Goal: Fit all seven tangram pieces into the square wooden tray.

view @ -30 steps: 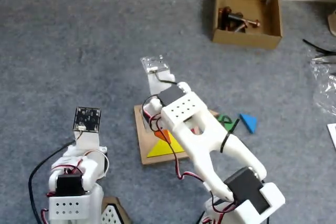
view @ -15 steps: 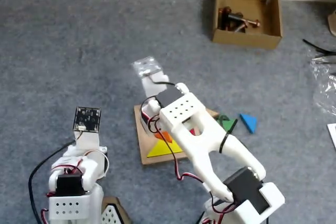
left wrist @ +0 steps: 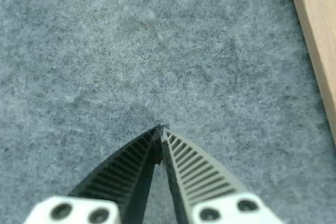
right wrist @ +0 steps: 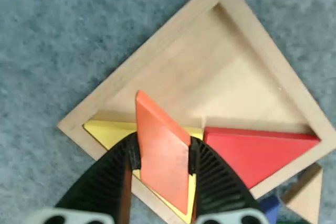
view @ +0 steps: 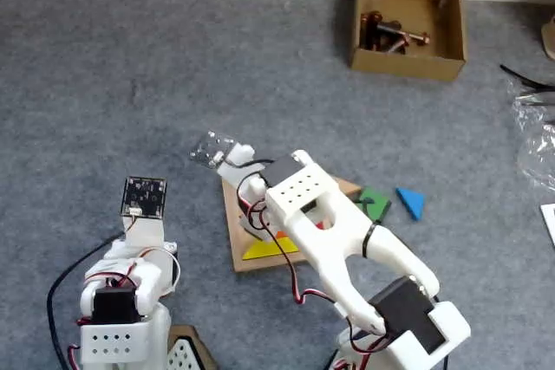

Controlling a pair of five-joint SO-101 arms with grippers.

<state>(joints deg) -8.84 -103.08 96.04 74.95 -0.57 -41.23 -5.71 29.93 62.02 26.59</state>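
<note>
Tray: square wooden tray [right wrist: 210, 77] lies on the grey table [view: 130, 58], partly under the right arm.
Right jaws: clamped on the orange piece [right wrist: 163, 156], which is tilted over the tray's yellow piece [right wrist: 105, 132]; I cannot tell whether they touch.
Left jaws: pressed together, holding nothing, over the table just beside the tray.
Inside tray: yellow piece and red piece [right wrist: 252, 150] lie flat.
Outside tray: green piece [view: 375, 204] just beside the tray, blue piece [view: 410, 202] beyond it.
Cardboard box [view: 408, 23]: well apart from the tray.
</note>
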